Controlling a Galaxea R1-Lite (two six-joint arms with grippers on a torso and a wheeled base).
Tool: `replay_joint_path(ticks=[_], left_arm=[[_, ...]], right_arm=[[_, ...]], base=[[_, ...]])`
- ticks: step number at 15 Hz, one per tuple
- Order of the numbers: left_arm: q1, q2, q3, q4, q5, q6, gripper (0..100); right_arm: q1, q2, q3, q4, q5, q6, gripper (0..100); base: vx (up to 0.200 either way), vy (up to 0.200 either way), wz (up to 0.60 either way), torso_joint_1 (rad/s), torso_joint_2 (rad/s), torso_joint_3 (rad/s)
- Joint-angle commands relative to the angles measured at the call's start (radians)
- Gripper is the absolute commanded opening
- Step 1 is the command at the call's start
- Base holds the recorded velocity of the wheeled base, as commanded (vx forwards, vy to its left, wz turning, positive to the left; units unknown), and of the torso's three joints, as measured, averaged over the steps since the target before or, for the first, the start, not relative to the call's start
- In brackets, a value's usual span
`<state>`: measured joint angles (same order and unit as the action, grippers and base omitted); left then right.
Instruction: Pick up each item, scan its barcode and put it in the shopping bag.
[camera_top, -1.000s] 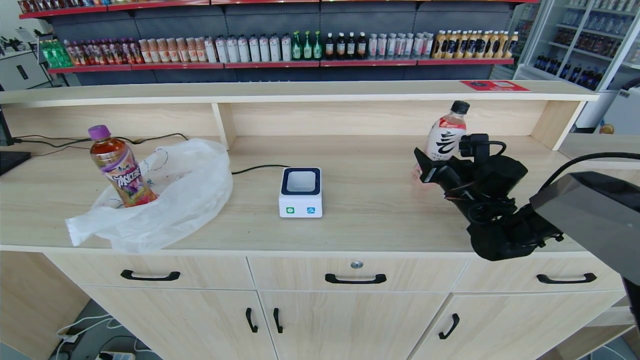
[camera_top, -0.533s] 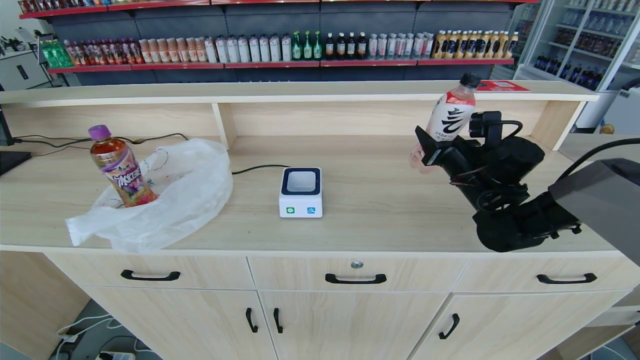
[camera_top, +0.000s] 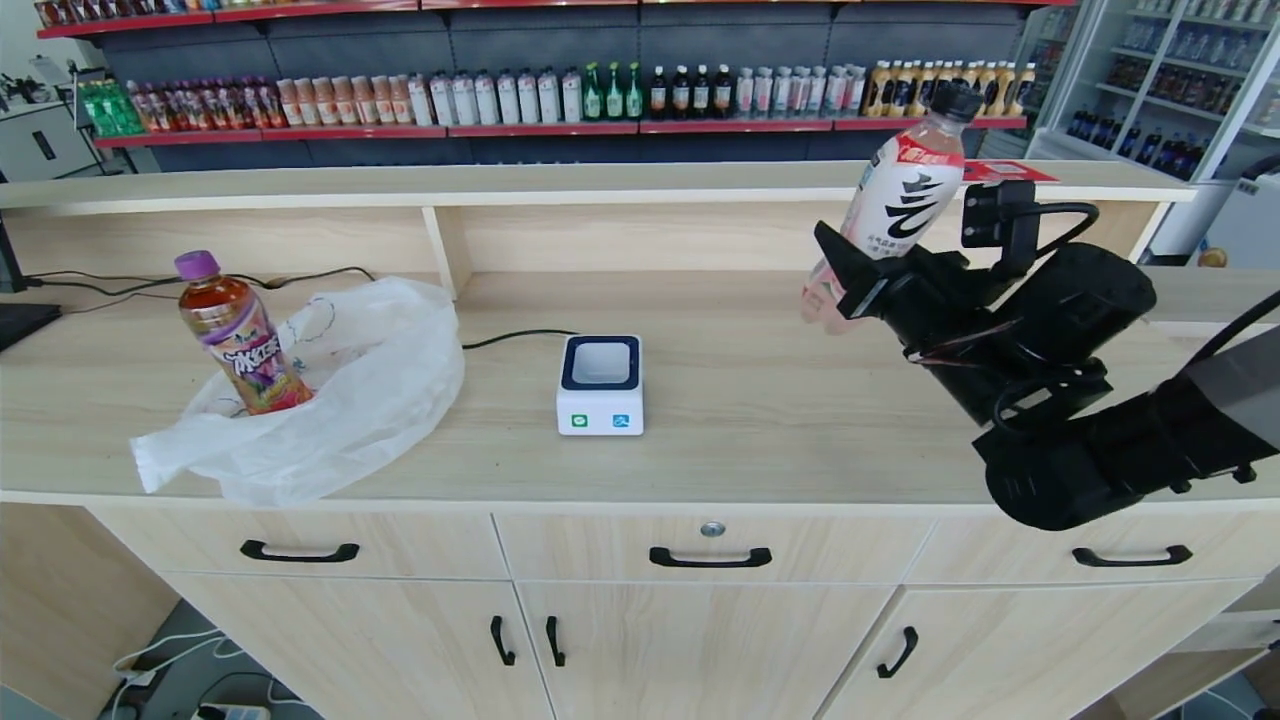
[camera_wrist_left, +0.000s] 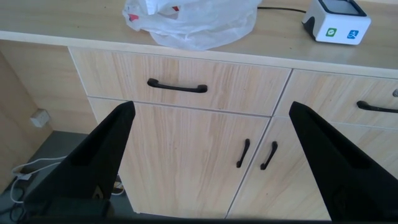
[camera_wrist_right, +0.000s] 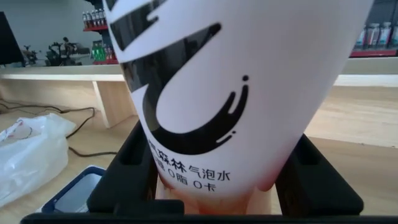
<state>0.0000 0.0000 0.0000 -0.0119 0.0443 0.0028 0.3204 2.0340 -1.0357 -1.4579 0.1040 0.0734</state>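
Note:
My right gripper (camera_top: 858, 285) is shut on a white-labelled drink bottle (camera_top: 900, 200) with a black cap, held tilted in the air above the right side of the counter. Up close, the bottle (camera_wrist_right: 236, 93) sits between the black fingers (camera_wrist_right: 121, 180). The white barcode scanner (camera_top: 600, 384) stands mid-counter, also seen from below the counter as the scanner (camera_wrist_left: 336, 20). A white plastic shopping bag (camera_top: 330, 400) lies at the left with a purple-capped tea bottle (camera_top: 238, 335) standing in it. My left gripper (camera_wrist_left: 208, 168) hangs open below counter level, facing the cabinet doors.
A raised wooden shelf (camera_top: 600, 185) runs along the counter's back. Black cables (camera_top: 200, 280) trail at the back left, and one cable runs to the scanner. Drawers and cabinet doors (camera_wrist_left: 186, 87) front the counter. Store shelves of bottles stand behind.
My right gripper has lifted the white-labelled bottle off the counter, rising and moving back toward me. The bag, tea bottle and scanner have not moved.

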Motion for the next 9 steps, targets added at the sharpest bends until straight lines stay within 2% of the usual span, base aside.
replay_joint_path(ticks=[1, 3, 6, 9], left_arm=[[0.000, 0.000, 0.000, 0.000, 0.000, 0.000, 100], [0.000, 0.000, 0.000, 0.000, 0.000, 0.002, 100], [0.000, 0.000, 0.000, 0.000, 0.000, 0.002, 100], [0.000, 0.000, 0.000, 0.000, 0.000, 0.000, 100]], right_arm=[[0.057, -0.098, 0.132, -0.041, -0.001, 0.000, 0], [0.106, -0.133, 0.250, -0.113, -0.007, -0.006, 0], [0.177, -0.232, 0.439, -0.113, -0.010, -0.017, 0], [0.209, -0.296, 0.537, -0.113, -0.009, -0.017, 0]], base=[[0.000, 0.000, 0.00, 0.000, 0.00, 0.000], [0.000, 0.000, 0.00, 0.000, 0.00, 0.000], [0.000, 0.000, 0.00, 0.000, 0.00, 0.000], [0.000, 0.000, 0.00, 0.000, 0.00, 0.000]])
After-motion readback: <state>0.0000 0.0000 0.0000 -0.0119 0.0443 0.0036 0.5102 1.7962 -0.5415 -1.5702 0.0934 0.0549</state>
